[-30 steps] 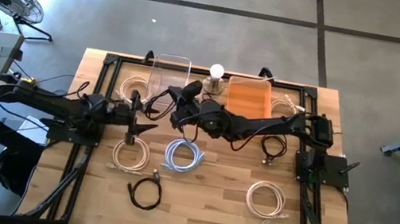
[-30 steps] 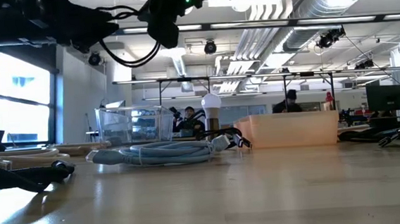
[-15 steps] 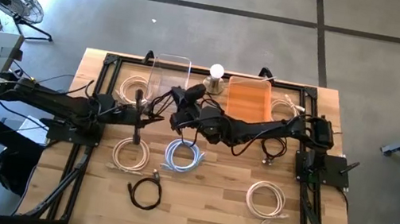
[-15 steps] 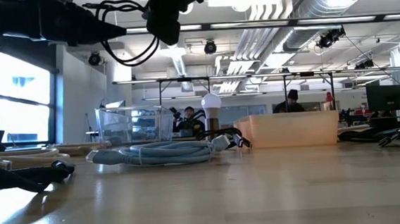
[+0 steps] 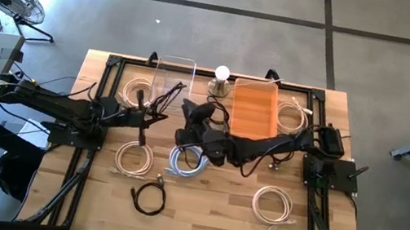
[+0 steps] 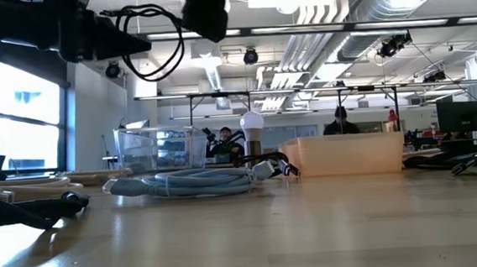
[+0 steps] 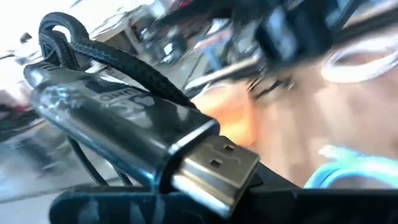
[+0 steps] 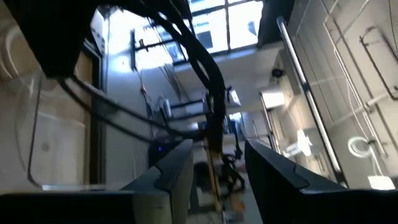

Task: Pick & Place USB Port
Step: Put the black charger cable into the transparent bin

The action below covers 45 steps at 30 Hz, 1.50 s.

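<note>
A black USB cable with a braided cord (image 5: 165, 96) hangs in the air in front of the clear box (image 5: 174, 77). Its plug (image 7: 112, 124) fills the left wrist view, metal connector (image 7: 214, 163) showing. My left gripper (image 5: 144, 115) comes in level from the table's left and is shut on that plug. My right gripper (image 5: 188, 109) stands just right of the cable, level and open; in the right wrist view its gripper (image 8: 214, 177) has the cord (image 8: 211, 93) running on beyond the gap, untouched. An orange bin (image 5: 254, 106) sits at the far right. My left gripper pinches the plug's black housing (image 7: 93, 118) between its two fingers, one finger (image 7: 186, 205) showing along the plug's side. The fingers reach in level from the table's left. The metal connector sticks out past them. The cord loops slack beyond the plug (image 6: 158, 46), clear of the table.
Coiled cables lie on the wood: white (image 5: 139, 88), beige (image 5: 132, 157), light blue (image 5: 188, 160), black (image 5: 149, 197) and white (image 5: 273, 204). A light bulb (image 5: 221, 75) stands between the clear box and the orange bin. Black frame rails (image 5: 100, 98) border the table.
My left gripper's fingers, spread wide a second ago, have shut on the cable's plug and the wrist has rolled. My right arm has swung back from the clear box toward the table's near edge. The cord now hangs from the left gripper.
</note>
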Tool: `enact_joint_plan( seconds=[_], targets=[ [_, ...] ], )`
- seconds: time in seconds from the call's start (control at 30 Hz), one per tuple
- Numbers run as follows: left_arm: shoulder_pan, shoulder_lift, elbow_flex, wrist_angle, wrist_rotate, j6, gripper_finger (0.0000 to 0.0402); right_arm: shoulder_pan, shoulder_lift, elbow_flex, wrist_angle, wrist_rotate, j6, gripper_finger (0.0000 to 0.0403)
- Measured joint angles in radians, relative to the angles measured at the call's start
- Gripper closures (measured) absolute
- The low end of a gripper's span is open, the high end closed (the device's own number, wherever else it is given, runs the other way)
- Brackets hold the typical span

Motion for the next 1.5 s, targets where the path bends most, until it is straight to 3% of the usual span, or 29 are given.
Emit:
enact_joint_plan(
  seconds=[0.1,0.2,0.37,0.53,0.83,1.07,1.5],
  targets=[
    [0.000,0.001,0.023,-0.137,-0.172,0.061,0.0401,0.020,-0.001,0.000,-0.015,0.120,-0.026,0.0257],
    [0.001,0.004,0.102,-0.353,-0.315,0.081,0.0401,0.031,-0.003,0.000,-0.088,0.166,0.024,0.0258],
    [0.015,0.043,0.245,-0.569,-0.378,0.130,0.0401,0.031,-0.014,0.000,-0.207,0.202,0.124,0.0265],
    [0.138,0.124,0.361,-0.677,-0.257,0.193,0.0401,0.024,-0.027,0.000,-0.227,0.227,0.189,0.0265],
    [0.488,0.290,0.431,-0.725,0.202,0.190,0.0401,0.047,-0.054,-0.001,-0.254,0.255,0.207,0.0265],
    [0.620,0.358,0.431,-0.730,0.372,0.079,0.0401,0.093,-0.082,-0.001,-0.269,0.257,0.225,0.0265],
    [0.629,0.378,0.431,-0.723,0.403,0.019,0.0337,0.103,-0.082,-0.001,-0.319,0.272,0.265,0.0265]
  ],
)
